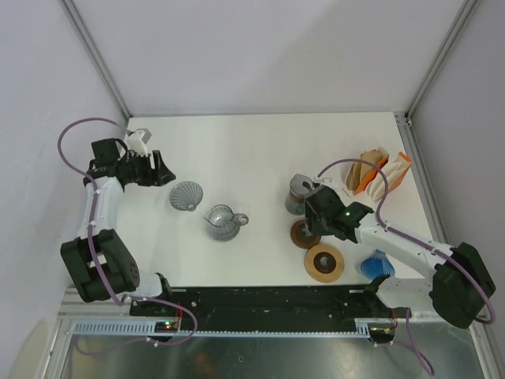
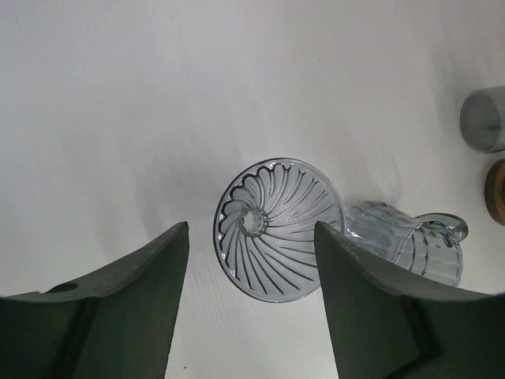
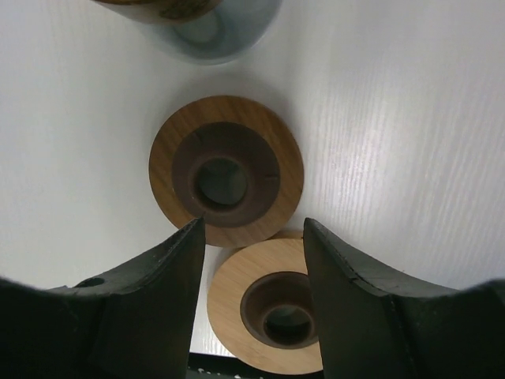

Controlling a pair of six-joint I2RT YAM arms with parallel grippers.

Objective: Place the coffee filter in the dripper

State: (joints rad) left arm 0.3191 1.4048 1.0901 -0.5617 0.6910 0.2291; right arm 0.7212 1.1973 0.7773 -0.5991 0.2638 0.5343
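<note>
The dripper (image 1: 186,195) is a clear ribbed glass cone on the white table, left of centre; its ribbed inside (image 2: 272,229) faces the left wrist camera. My left gripper (image 1: 164,174) (image 2: 251,229) is open just short of the dripper, holding nothing. Coffee filters (image 1: 369,168), brown and white papers, stand in an orange-and-white holder (image 1: 393,175) at the far right. My right gripper (image 1: 310,223) (image 3: 252,223) hovers open and empty over two wooden rings (image 3: 227,170) (image 3: 276,312).
A glass pitcher (image 1: 223,223) (image 2: 410,245) stands right of the dripper. A glass carafe with a wooden collar sits just beyond the wooden rings (image 1: 324,262). A blue ribbed cone (image 1: 376,264) lies near the right arm's base.
</note>
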